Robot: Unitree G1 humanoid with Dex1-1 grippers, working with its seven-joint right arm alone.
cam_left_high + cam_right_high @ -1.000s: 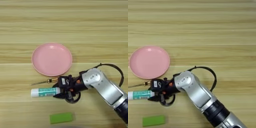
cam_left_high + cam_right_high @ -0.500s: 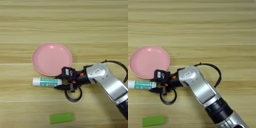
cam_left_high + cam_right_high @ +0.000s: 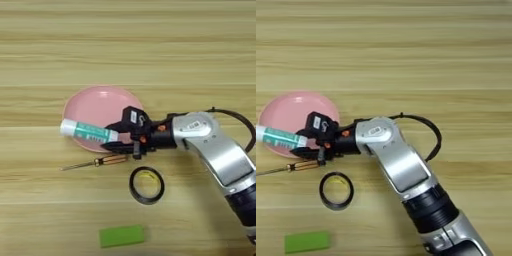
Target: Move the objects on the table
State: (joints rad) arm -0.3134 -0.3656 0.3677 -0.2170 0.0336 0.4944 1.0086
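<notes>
My right gripper [image 3: 114, 137] is shut on the white-and-teal glue stick [image 3: 88, 131], holding it level over the near rim of the round pink plate [image 3: 100, 105]. The stick's white cap points left. Just below it the amber-handled screwdriver [image 3: 102, 161] lies on the table, tip pointing left. The black tape-like ring [image 3: 146, 184] lies flat below the gripper's wrist. A flat green block [image 3: 122, 235] rests near the bottom edge. In the right eye view the glue stick [image 3: 278, 137] and the plate [image 3: 293, 111] sit at the far left.
My silver forearm [image 3: 220, 160] crosses from the bottom right, with a black cable [image 3: 236, 119] looping above it. The light wooden table [image 3: 130, 45] fills the view.
The gripper has lifted the glue stick off the table and carried it up and over the plate's rim, uncovering the screwdriver and the black ring.
</notes>
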